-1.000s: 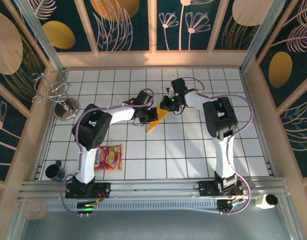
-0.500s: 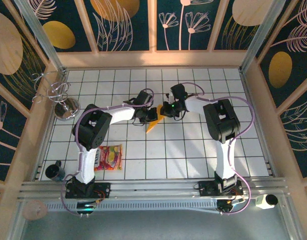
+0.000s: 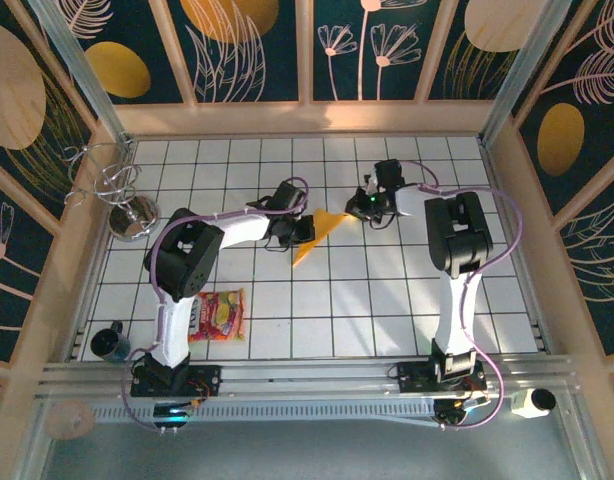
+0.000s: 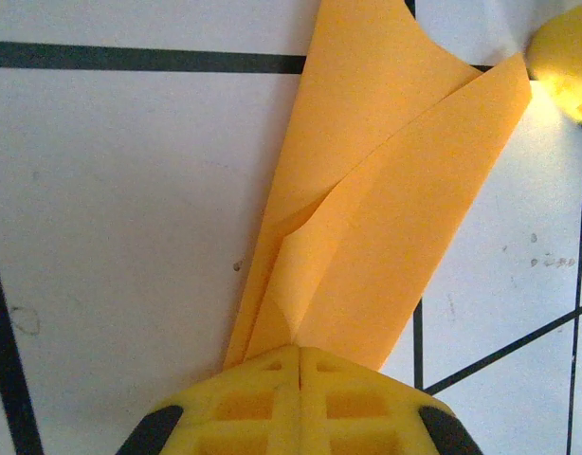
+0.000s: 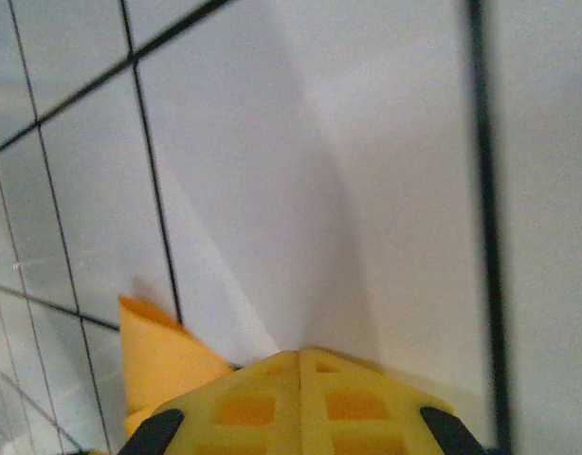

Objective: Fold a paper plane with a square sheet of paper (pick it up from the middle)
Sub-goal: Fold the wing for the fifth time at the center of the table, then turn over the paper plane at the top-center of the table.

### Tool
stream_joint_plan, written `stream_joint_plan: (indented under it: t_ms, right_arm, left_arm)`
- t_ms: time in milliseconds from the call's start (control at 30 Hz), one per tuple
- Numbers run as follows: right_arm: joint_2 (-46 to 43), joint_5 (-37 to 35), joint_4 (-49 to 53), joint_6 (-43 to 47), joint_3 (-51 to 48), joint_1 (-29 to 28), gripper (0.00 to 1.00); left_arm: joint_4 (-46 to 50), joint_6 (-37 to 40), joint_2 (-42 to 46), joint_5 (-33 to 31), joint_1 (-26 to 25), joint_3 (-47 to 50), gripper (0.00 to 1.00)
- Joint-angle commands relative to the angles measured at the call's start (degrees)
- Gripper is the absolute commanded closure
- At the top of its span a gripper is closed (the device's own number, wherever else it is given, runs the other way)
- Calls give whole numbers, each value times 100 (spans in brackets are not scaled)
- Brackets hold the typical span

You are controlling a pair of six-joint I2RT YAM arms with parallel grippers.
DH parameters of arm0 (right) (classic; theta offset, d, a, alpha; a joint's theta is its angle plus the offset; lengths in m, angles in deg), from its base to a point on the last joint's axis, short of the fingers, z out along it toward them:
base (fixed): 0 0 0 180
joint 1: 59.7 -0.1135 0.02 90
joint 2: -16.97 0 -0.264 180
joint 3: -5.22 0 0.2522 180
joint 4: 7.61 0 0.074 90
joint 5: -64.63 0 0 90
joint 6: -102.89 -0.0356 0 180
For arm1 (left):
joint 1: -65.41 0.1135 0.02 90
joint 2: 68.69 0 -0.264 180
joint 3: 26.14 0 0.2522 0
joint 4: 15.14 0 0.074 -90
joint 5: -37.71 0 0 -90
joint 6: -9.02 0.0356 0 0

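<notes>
The orange-yellow square sheet of paper [image 3: 322, 233] lies folded into a long pointed paper plane shape on the white tiled table, its tip toward the near left. In the left wrist view its layered flaps [image 4: 367, 209] fan away from my left gripper [image 4: 299, 349], which is shut on the narrow end. From above, the left gripper [image 3: 303, 236] sits on the paper's left side. My right gripper [image 3: 360, 210] is shut just off the paper's right corner. In the right wrist view the paper [image 5: 158, 355] shows beside the closed right gripper [image 5: 300, 353], not between its jaws.
A red-and-yellow snack packet [image 3: 219, 314] lies near the left arm's base. A dark mug [image 3: 109, 342] stands at the near left corner, a silver wire stand [image 3: 129, 210] at the far left. Wooden walls [image 3: 307, 118] enclose the table.
My right gripper has drawn back to the right, from over the paper to just past its right corner. The paper's upper flap now reaches further right. The left gripper has stayed put.
</notes>
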Motion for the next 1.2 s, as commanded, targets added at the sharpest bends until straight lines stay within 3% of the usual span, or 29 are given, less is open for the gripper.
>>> stream_joint_plan:
  t_ms: [0, 267, 500, 900, 1167]
  right_arm:
    - [51, -493, 42, -42, 253, 129, 93]
    - [-1002, -834, 143, -69, -163, -197, 90]
    - [-1600, -1400, 400, -510, -556, -891, 72]
    - [-1079, -2688, 1413, -1772, 172, -2030, 38]
    - [-370, -3484, 2151, -2265, 982, -2351, 37]
  left_arm:
    - [757, 114, -282, -263, 30, 218, 99]
    - [221, -15, 357, 411, 38, -386, 86]
    - [-497, -302, 1155, 623, 364, 238, 70]
    - [-830, -188, 1655, 129, 920, 1548, 50]
    - [-708, -20, 1692, -345, 1014, 1731, 38]
